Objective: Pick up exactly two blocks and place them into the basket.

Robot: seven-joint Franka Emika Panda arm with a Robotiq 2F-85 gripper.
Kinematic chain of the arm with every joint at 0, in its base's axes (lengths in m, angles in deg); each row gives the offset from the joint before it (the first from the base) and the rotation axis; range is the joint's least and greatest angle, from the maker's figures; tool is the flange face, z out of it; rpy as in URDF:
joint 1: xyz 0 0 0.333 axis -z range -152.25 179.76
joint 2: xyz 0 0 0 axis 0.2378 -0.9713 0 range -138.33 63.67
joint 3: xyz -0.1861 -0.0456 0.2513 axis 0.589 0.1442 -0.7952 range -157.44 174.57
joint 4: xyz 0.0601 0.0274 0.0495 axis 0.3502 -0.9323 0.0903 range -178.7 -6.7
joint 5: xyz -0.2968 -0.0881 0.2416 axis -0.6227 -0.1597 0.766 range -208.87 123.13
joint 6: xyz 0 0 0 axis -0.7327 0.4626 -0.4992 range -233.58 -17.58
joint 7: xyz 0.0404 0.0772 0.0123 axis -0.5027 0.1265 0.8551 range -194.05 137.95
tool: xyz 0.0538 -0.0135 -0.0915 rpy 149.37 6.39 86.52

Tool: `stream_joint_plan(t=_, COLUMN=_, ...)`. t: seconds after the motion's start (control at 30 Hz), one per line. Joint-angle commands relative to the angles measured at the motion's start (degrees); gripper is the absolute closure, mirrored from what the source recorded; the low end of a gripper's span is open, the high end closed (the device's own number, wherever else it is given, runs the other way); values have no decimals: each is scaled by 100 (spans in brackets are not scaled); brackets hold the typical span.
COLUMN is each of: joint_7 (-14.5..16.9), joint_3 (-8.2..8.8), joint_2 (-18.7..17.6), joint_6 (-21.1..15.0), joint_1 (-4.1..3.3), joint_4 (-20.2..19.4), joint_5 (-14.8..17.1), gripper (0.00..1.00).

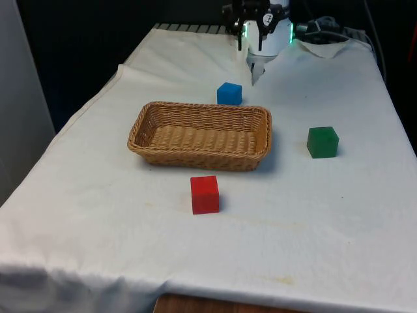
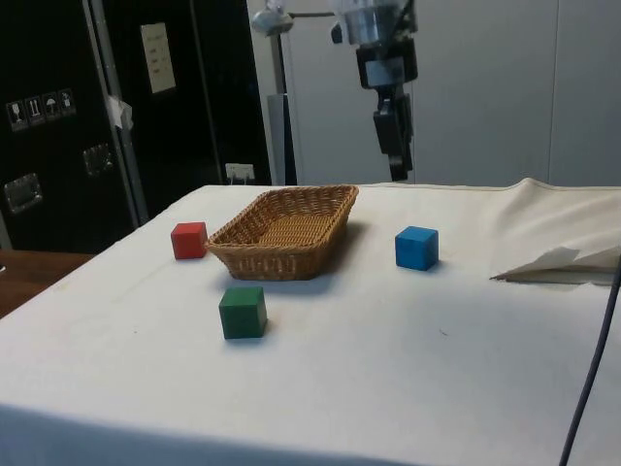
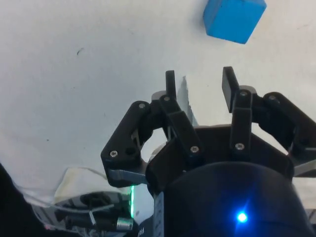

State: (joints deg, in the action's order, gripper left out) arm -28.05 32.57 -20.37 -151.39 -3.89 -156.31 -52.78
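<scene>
Centrally in the front view, the oblong woven wicker basket (image 1: 201, 135) is laid long axis left-right; the black two-finger gripper (image 3: 200, 89) is held apart, empty, above the blue cube (image 3: 233, 19).

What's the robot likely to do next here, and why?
Probably move over the blue block and lower onto it. The gripper hangs high above the cloth with its fingers open and empty, and that block lies closest to it. The basket holds nothing, and the red block and green block lie farther away.
</scene>
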Motion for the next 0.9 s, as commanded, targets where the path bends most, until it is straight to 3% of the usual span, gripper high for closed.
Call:
stream_joint_plan(t=0.0, joint_7=11, joint_3=29, joint_2=40, joint_6=-155, joint_1=40, joint_4=-103, joint_5=-80, gripper=100)
stream_joint_plan(t=0.03, joint_7=23, joint_3=34, joint_2=6, joint_6=-69, joint_1=0, joint_4=-52, joint_5=-11, gripper=100)
stream_joint_plan(t=0.07, joint_7=23, joint_3=57, joint_2=40, joint_6=-229, joint_1=46, joint_4=-149, joint_5=-92, gripper=100)
stream_joint_plan(t=0.13, joint_7=63, joint_3=138, joint_2=34, joint_6=-413, joint_1=52, joint_4=-275, joint_5=-120, gripper=100)
stream_joint_plan(t=0.3, joint_7=115, joint_3=178, joint_2=17, joint_6=-481, joint_1=11, joint_4=-327, joint_5=-57, gripper=100)
stream_joint_plan(t=0.4, joint_7=103, joint_3=178, joint_2=23, joint_6=-573, joint_1=29, joint_4=-378, joint_5=-92, gripper=100)
stream_joint_plan(t=0.6, joint_7=189, joint_3=321, joint_2=-115, joint_6=-1060, joint_1=29, joint_4=-647, joint_5=-63, gripper=100)
stream_joint_plan(t=0.63, joint_7=166, joint_3=298, joint_2=-97, joint_6=-945, joint_1=11, joint_4=-613, joint_5=-57, gripper=100)
stream_joint_plan(t=0.67, joint_7=212, joint_3=355, joint_2=-149, joint_6=-1157, joint_1=29, joint_4=-688, joint_5=-57, gripper=100)
stream_joint_plan(t=0.87, joint_7=332, joint_3=550, joint_2=-344, joint_6=-1656, joint_1=11, joint_4=-882, joint_5=-23, gripper=100)
